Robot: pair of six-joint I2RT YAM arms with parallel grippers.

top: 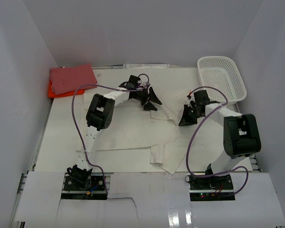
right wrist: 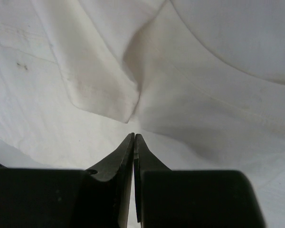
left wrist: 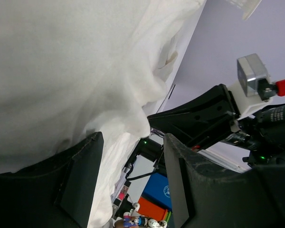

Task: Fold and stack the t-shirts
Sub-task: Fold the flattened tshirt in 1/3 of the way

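The cream t-shirt (top: 128,133) lies spread and rumpled across the middle of the table. The dusty pink-red t-shirt (top: 71,78) lies folded at the back left on the orange t-shirt (top: 52,90), of which only an edge shows. My left gripper (top: 151,100) is open over the cream shirt's far edge. In the left wrist view (left wrist: 133,142) a fold of cream cloth (left wrist: 61,71) hangs against one finger (left wrist: 80,180). My right gripper (top: 184,118) is shut and empty, its tips (right wrist: 133,136) just above the cream cloth (right wrist: 204,95) near a hem corner (right wrist: 104,95).
A white plastic mesh basket (top: 216,59) stands at the back right. White walls close in the table at the left, back and right. Purple cables loop over both arms. The right arm's dark gripper body (left wrist: 199,118) shows in the left wrist view.
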